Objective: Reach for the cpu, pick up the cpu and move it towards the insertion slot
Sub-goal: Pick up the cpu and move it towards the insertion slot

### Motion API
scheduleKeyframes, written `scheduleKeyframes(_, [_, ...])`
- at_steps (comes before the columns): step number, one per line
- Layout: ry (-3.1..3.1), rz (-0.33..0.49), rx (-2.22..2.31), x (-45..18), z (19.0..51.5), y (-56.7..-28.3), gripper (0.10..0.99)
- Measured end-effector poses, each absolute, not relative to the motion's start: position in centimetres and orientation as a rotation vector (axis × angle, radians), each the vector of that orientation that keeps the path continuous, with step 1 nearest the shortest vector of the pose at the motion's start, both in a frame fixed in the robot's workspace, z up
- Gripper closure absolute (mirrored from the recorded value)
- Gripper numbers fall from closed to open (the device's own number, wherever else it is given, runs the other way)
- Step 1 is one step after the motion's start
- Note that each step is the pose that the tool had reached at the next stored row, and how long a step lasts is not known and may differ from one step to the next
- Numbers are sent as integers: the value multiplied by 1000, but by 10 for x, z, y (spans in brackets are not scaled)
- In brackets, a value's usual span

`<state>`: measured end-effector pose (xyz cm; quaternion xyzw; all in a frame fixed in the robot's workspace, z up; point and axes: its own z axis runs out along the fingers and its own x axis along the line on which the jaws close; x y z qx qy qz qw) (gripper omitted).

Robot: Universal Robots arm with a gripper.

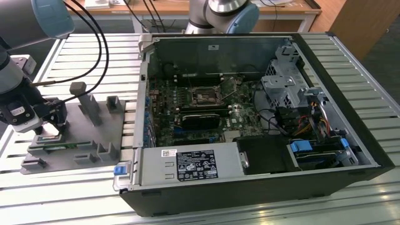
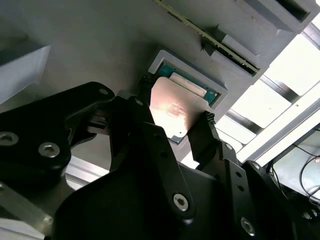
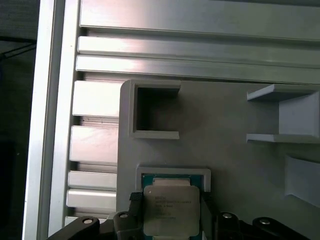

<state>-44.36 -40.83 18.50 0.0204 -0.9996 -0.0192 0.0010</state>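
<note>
In both wrist views the cpu (image 3: 170, 205) (image 2: 172, 107), a flat square chip with a silvery top, sits at a square recess of the grey tray (image 3: 235, 150). My gripper (image 3: 170, 200) (image 2: 175, 111) straddles it, one black finger pressed against each of two opposite edges, shut on it. I cannot tell whether the chip has left the recess floor. In the exterior view the gripper (image 1: 47, 132) stands low over the tray's (image 1: 87, 140) near-left corner. The insertion slot (image 1: 203, 96) is a square socket on the motherboard inside the open computer case, far off toward the exterior view's right.
A narrow green memory stick (image 1: 59, 146) lies in the tray beside the gripper. Grey posts (image 1: 87, 105) rise from the tray between gripper and case. The case wall (image 1: 145, 93) and the power supply (image 1: 187, 165) border the motherboard. Cables (image 1: 93, 47) hang above the slatted table.
</note>
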Motion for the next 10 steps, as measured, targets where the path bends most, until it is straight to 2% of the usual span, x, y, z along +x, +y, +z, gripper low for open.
scheduleKeyframes(10, [-3139,-60,64,-444,195,-408,545])
